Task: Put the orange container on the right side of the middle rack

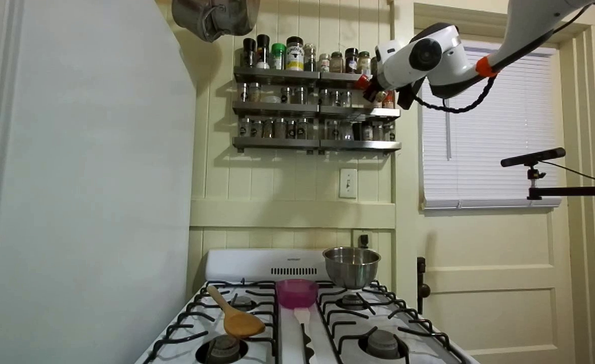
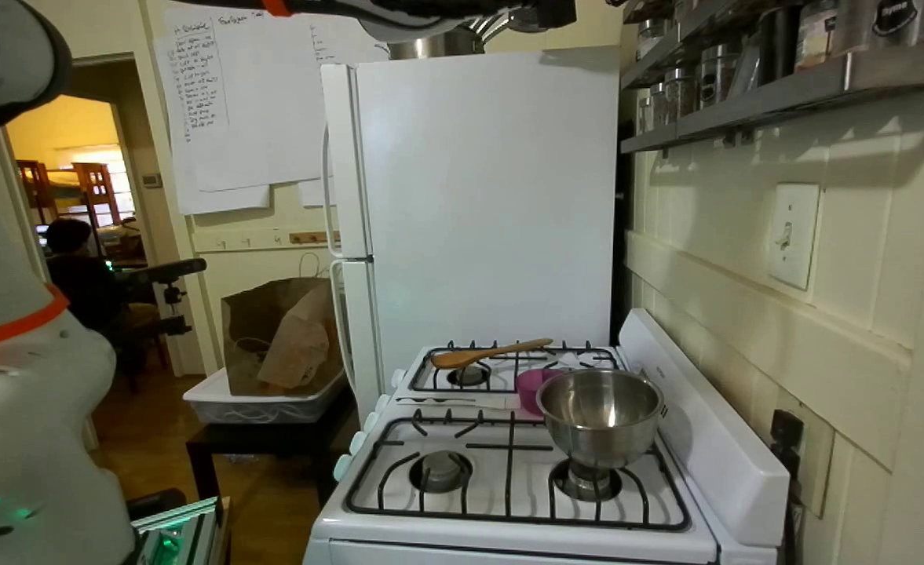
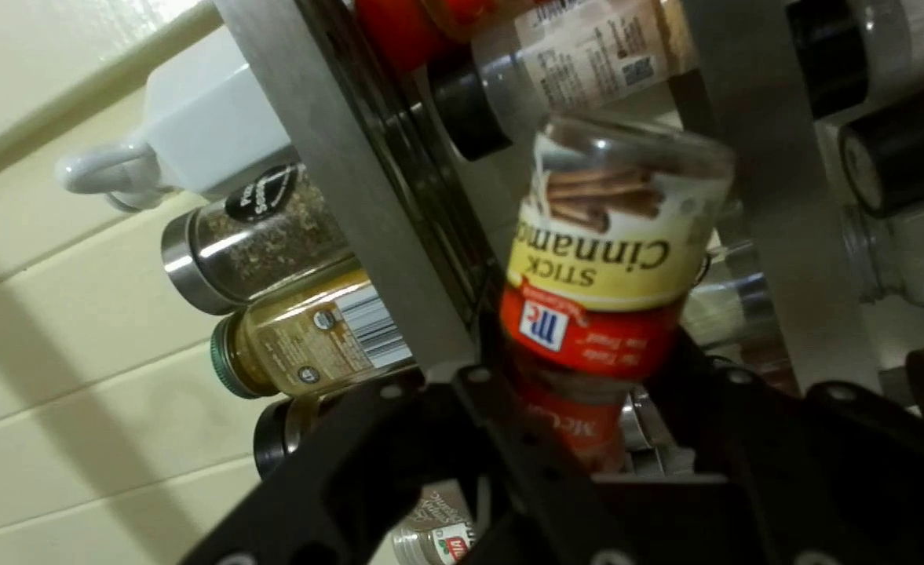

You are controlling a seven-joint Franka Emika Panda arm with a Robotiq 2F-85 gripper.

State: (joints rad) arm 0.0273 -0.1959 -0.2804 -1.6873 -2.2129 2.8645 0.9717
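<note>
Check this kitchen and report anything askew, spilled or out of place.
The cinnamon jar in the gripper is tilted, out of line with the upright jars on the top shelf, perhaps simply because it is held. A wooden spoon rests on the stove, a risky spot if burners get lit. I see no spill or damage.

The arm (image 1: 451, 63) is white and rounded, with black panels (image 1: 449, 89) and a round dark cap (image 1: 425, 54). Orange-red bands (image 2: 14, 326) ring it — vivid on the white — and a braided black cable (image 1: 454, 109) loops along its underside. Small dark spots (image 2: 1, 531) and green glints (image 2: 23, 514) mark the thick lower casing (image 2: 38, 404). The gripper (image 3: 591, 365) is black and angular, dotted with round grey screws (image 3: 479, 375).
</note>
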